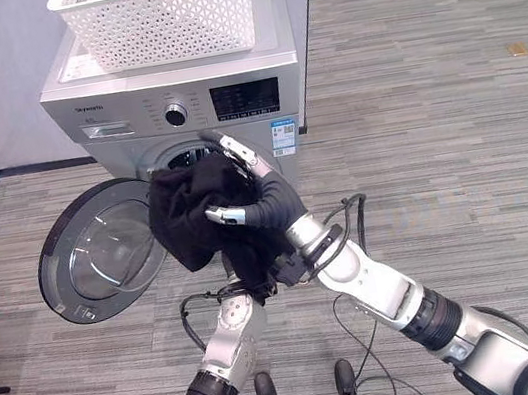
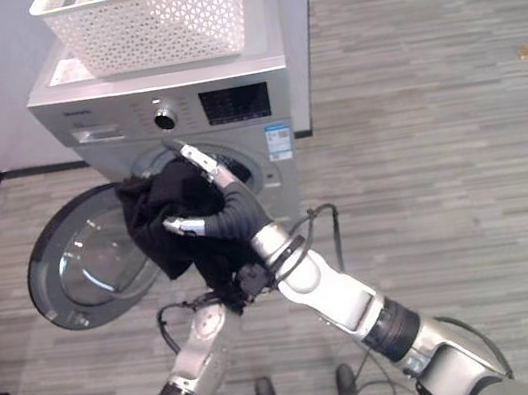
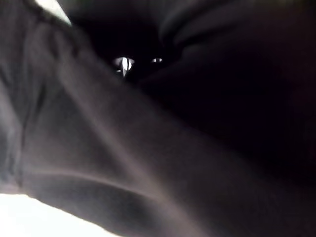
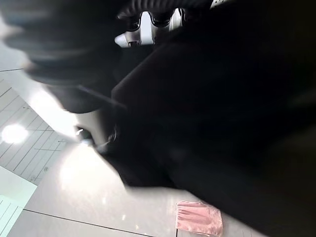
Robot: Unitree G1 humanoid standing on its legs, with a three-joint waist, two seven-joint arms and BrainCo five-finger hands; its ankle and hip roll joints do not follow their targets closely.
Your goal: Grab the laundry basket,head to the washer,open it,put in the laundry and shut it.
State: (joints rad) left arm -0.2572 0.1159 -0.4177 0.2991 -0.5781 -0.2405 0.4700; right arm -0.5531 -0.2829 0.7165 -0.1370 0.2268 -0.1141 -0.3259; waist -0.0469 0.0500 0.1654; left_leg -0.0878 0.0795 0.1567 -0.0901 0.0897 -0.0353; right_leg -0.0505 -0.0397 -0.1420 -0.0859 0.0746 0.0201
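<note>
Silver fingers of the right hand are opening against the black garment before the washer's doorway; left hand's grip is hidden beneath it. Hanging cloth risks snagging on the open door, spilling floorward.

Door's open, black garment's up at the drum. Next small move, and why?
Probably push the black garment forward into the drum opening: the left hand holds it just before the opening, the door hangs wide, and cloth hides the left hand.
</note>
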